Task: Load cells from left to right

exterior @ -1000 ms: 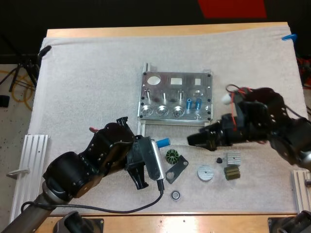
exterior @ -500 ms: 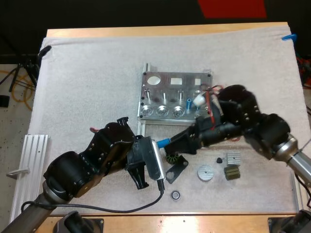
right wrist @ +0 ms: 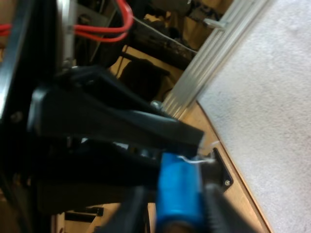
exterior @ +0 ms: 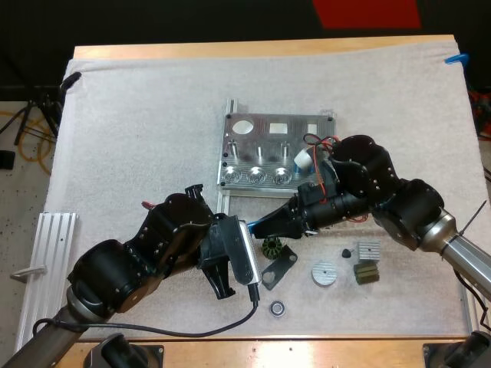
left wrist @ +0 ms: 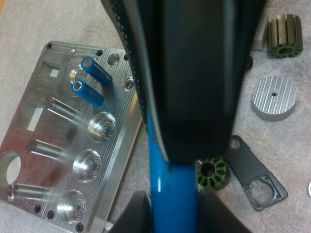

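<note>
Gripping a blue cell [left wrist: 172, 187], my left gripper [left wrist: 175, 216] is between the metal plate [exterior: 261, 142] and the front edge of the mat [exterior: 138, 138]. My right gripper [exterior: 268, 226] meets the cell; its fingers close around it.

Robotics lab / workshop bench: left arm [exterior: 123, 268] and right arm [exterior: 399, 199] over a wooden tabletop [exterior: 253, 50] w/ white mat [exterior: 138, 130]. Machined metal fixture [exterior: 265, 157] mid-mat, loose mech parts near it: stator [exterior: 271, 248], finned heat sink [exterior: 369, 250], bearing [exterior: 278, 308]. Alu rail [exterior: 50, 261] at mat's left edge. Tripod legs [exterior: 42, 107] and floor cable [exterior: 19, 126] beside the tabletop, dark surround.
</note>
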Robot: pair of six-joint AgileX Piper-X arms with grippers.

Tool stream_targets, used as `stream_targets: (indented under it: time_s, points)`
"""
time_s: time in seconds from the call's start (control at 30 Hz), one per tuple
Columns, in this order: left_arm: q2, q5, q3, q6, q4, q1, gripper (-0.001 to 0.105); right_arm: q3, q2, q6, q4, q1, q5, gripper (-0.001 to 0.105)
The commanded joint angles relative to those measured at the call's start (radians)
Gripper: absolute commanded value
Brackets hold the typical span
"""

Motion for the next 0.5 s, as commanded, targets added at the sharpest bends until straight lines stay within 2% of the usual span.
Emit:
stream_targets:
  time_s: [0.0,0.07,0.17,0.27,0.33,0.43,0.47]
  points:
    - [-0.003,0.004,0.000,0.000,-0.013,0.000,0.000,-0.001,-0.007,-0.004,-0.016,0.003,-0.029,0.001]
    - [-0.003,0.004,0.000,0.000,-0.011,0.000,0.002,-0.001,-0.007,-0.004,-0.016,0.003,-0.029,0.000]
    - [-0.003,0.004,0.000,0.000,-0.011,0.000,0.011,-0.001,-0.007,-0.004,-0.016,0.003,-0.029,0.000]
    - [-0.003,-0.013,0.000,0.000,-0.009,0.000,0.030,-0.001,-0.007,-0.004,-0.016,0.003,-0.029,0.000]
    - [-0.013,-0.065,0.000,-0.002,0.004,0.000,0.052,-0.010,-0.007,-0.004,-0.016,0.002,-0.009,0.000]
    - [-0.044,-0.103,0.000,-0.020,0.007,0.017,0.067,-0.037,-0.007,-0.014,0.004,0.002,0.075,0.000]
    - [-0.052,-0.103,0.000,-0.029,0.007,0.026,0.068,-0.043,-0.007,-0.021,0.015,0.002,0.090,0.000]
